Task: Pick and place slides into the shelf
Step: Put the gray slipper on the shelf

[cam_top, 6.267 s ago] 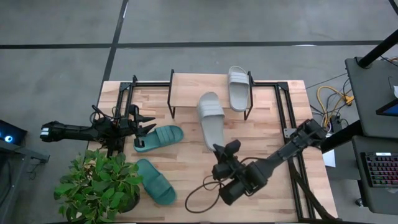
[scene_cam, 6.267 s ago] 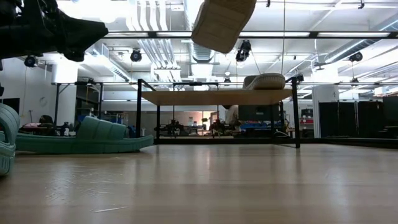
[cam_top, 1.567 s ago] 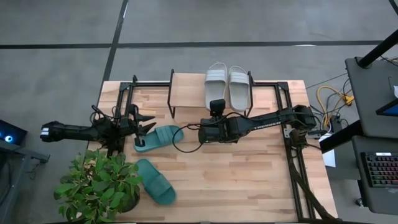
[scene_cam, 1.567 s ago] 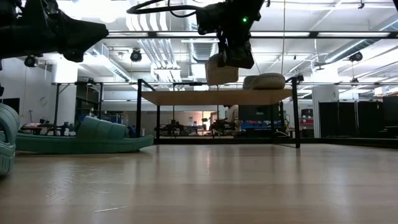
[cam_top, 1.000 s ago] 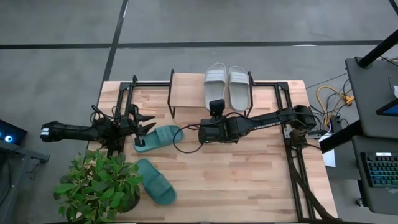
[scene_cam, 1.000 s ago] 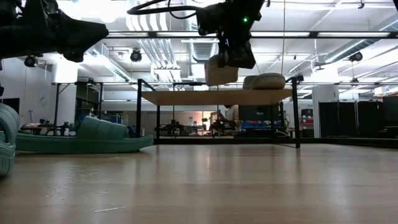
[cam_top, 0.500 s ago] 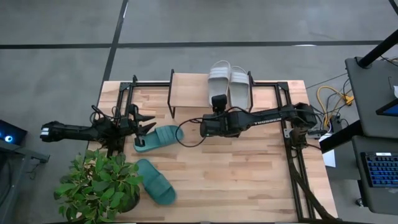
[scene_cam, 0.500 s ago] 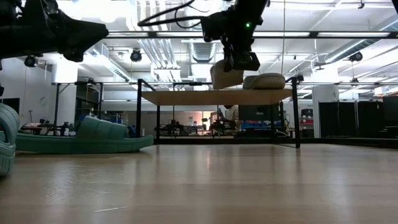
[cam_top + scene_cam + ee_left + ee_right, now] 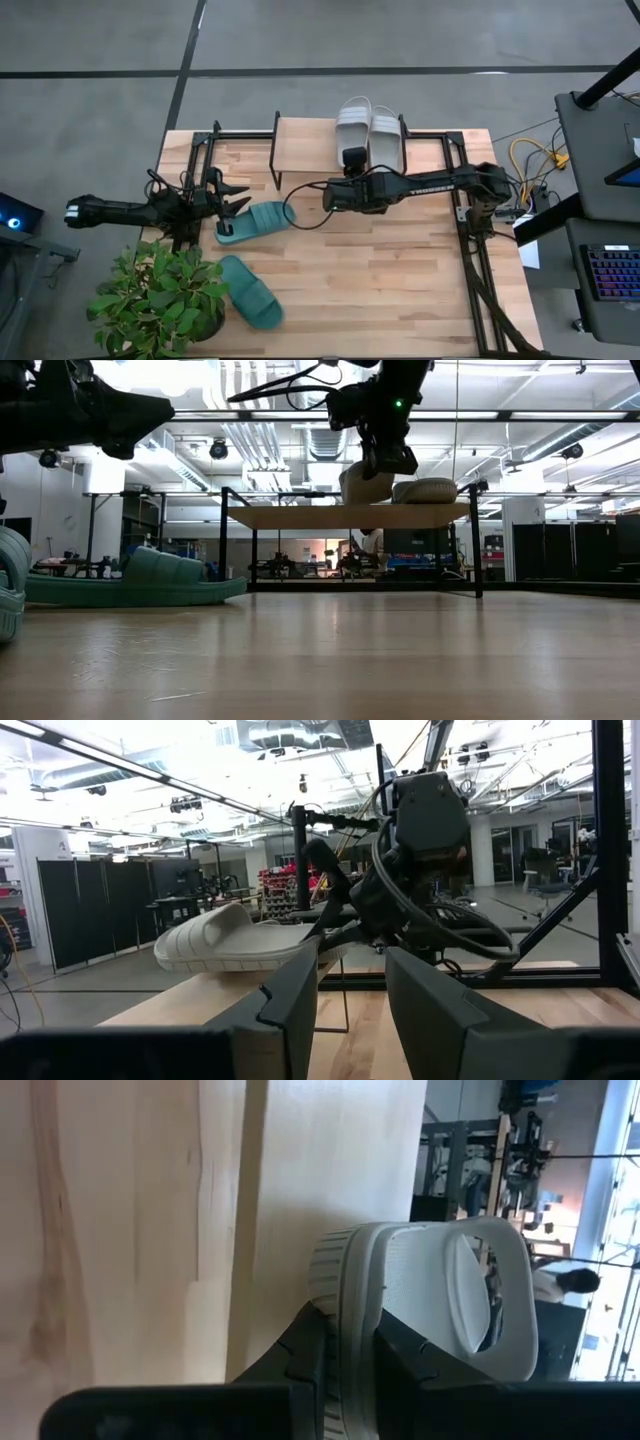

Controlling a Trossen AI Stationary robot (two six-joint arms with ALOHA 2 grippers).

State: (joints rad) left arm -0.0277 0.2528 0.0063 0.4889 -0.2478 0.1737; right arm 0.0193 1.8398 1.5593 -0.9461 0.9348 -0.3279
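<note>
My right gripper reaches from the table's right side to the shelf and is shut on a light grey slide. That slide hovers at the board's top, beside the second grey slide, which lies sole down on the board. Two teal slides rest on the table: one by my left gripper, one nearer the front. My left gripper is open, held high above the table at the left, close over the first teal slide's end. My right gripper pinches the grey slide's heel end between its two fingers, one on each flat face of the sole. The fingers come slanting down from the near side, along the slide. The slide is tilted, heel higher than toe, toe toward the far edge; whether it touches the board I cannot tell.
A potted plant stands at the near left corner. Black frame rails run along the table's left and right sides. The shelf's left half is bare board. Bare tabletop lies in front of the shelf.
My right gripper has moved toward the far edge and a little down, carrying the grey slide farther over the shelf board, close beside the other grey slide. The slide has turned slightly, its toe now leaning toward its neighbour. It stays shut.
</note>
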